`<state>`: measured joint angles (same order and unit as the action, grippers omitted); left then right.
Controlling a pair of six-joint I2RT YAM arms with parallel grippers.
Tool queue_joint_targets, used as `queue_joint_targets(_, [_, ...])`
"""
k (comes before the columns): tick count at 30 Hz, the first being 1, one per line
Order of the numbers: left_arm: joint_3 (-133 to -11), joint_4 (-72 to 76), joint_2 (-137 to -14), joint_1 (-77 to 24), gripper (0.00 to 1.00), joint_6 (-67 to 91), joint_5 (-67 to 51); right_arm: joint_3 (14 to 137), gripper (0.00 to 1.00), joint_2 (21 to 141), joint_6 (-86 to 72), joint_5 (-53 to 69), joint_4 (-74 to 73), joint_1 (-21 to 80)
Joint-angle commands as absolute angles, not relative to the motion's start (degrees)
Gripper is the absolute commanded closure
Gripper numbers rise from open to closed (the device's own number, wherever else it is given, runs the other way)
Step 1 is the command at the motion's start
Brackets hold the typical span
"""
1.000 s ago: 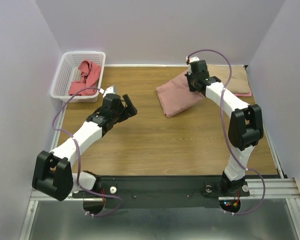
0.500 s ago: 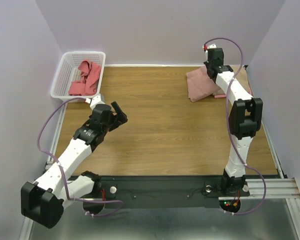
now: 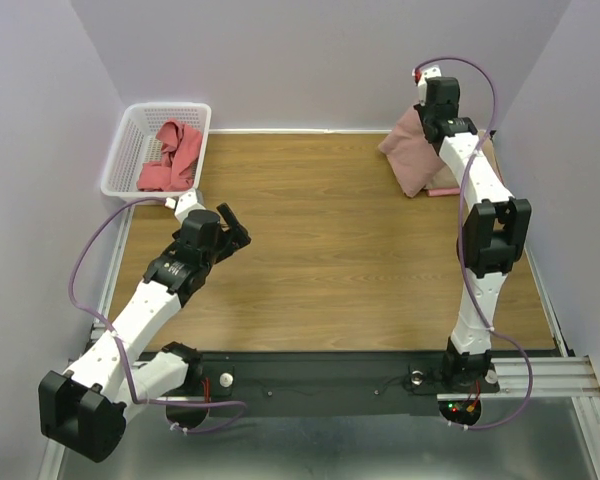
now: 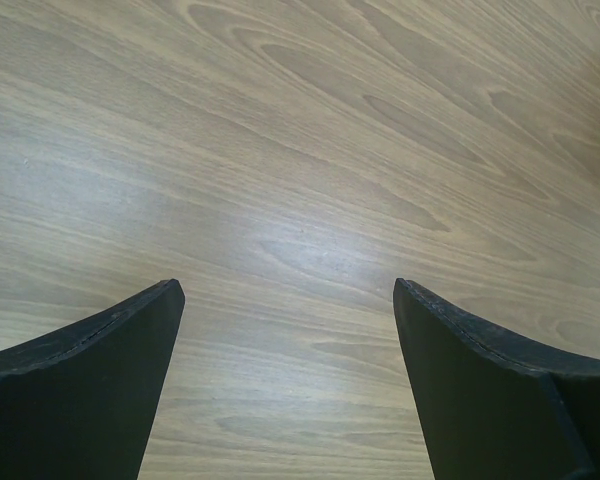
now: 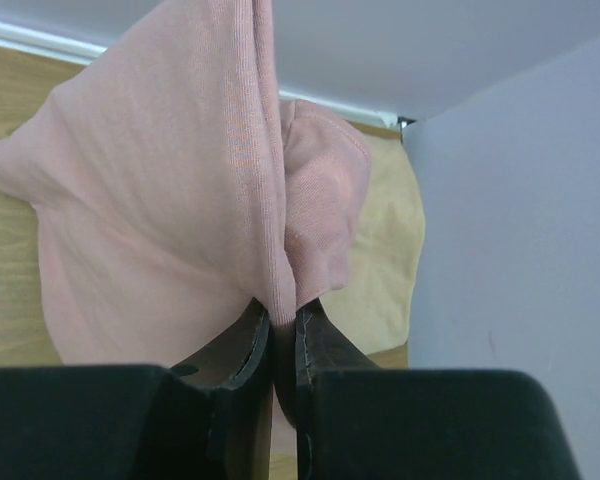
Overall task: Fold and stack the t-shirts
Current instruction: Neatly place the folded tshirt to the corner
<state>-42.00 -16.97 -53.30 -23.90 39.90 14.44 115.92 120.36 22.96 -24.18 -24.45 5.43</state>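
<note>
Right jaws tight around pink t-shirt (image 5: 160, 200)

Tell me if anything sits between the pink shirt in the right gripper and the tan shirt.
Nothing visible does. The right gripper pinches the pink t-shirt, which hangs right by the tan t-shirt lying on the table; the pink cloth hides part of the tan one.

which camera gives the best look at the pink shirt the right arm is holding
The right wrist view: the pink shirt fills the frame, pinched in the right end effector. The top external view shows the shirt small at the far right corner, partly behind the arm. The left wrist view shows mostly table wood.
</note>
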Motion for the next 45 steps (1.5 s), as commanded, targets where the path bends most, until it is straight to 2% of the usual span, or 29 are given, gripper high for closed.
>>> queue_joint_targets(1, [-43.24,-17.05,-51.50,-23.64,0.02,39.20,16.79,120.06,1.00,116.72,25.05,-26.02,-21.27,5.54])
queue_joint_targets(16, [-42.98,-16.44,-52.65,-23.55,0.02,39.20,17.49,124.89,1.00,115.58,22.15,-25.67,-22.06,5.45])
queue_joint_targets(30, [-42.80,-16.43,-53.70,-23.55,0.02,39.38,17.93,123.57,1.00,115.93,20.39,-25.58,-23.29,1.94])
queue_joint_targets(45, [-43.59,-17.05,-56.60,-23.47,0.02,39.38,19.51,125.86,1.00,124.80,22.50,-20.92,-23.29,-4.30])
